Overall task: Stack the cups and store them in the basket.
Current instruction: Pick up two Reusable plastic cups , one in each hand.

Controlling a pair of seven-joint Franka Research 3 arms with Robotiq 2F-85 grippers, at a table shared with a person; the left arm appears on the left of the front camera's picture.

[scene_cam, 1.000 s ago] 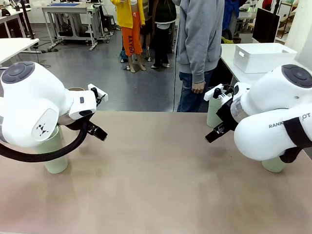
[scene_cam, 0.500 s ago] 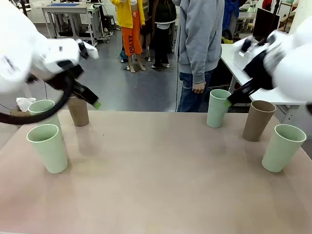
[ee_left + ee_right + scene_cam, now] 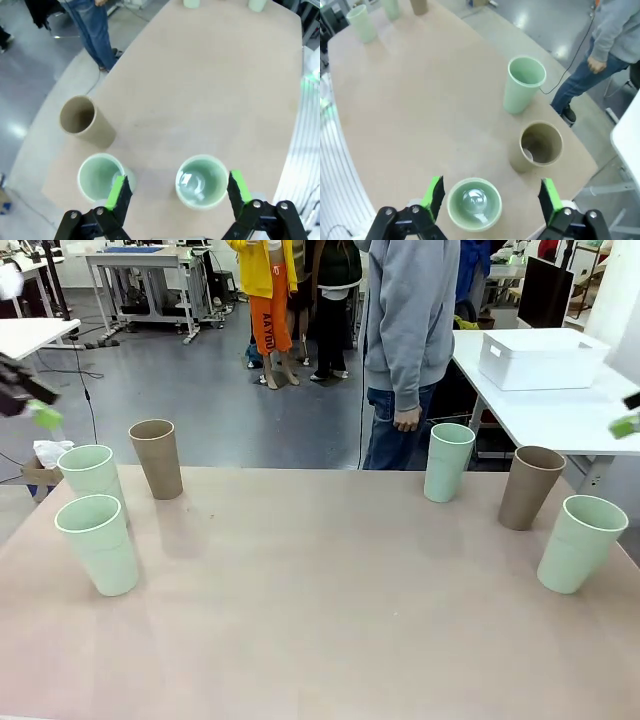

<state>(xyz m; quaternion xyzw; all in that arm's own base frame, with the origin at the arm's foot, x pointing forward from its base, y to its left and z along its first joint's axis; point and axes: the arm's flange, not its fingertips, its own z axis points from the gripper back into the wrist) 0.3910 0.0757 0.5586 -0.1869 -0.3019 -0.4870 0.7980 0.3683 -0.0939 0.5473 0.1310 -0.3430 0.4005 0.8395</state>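
- Six cups stand upright, open ends up, on the tan counter [image 3: 320, 620], each on its own.
- Robot's left group: left-front mint cup [image 3: 97, 543], left-rear mint cup [image 3: 90, 472] just behind it, and left tan cup [image 3: 157, 458] beside the rear one, near the far edge.
- Robot's right group: centre mint cup [image 3: 448, 462] near the far edge, right tan cup [image 3: 530, 487] beside it, and right-front mint cup [image 3: 580, 543] nearest the right edge.
- The two groups are well apart, with bare counter between them.
- The basket [image 3: 540, 358], white and rectangular, sits on a second, white counter [image 3: 560, 415] beyond the far right corner, apart from all the cups.
- Left end effector [image 3: 179, 190]: jaws spread wide, holding nothing. It hangs high above the left group. In the left wrist view the left-front mint cup [image 3: 201, 181] appears between the fingers and the left-rear mint cup [image 3: 100, 175] by one green pad.
- Right end effector [image 3: 491, 194]: jaws spread wide, holding nothing. It hangs high above the right-front mint cup [image 3: 474, 202], which appears between the fingers, with the right tan cup [image 3: 540, 146] and centre mint cup [image 3: 522, 85] farther off.
- A person [image 3: 410, 330] in a grey hooded top and jeans stands at the far side, one hand hanging down.
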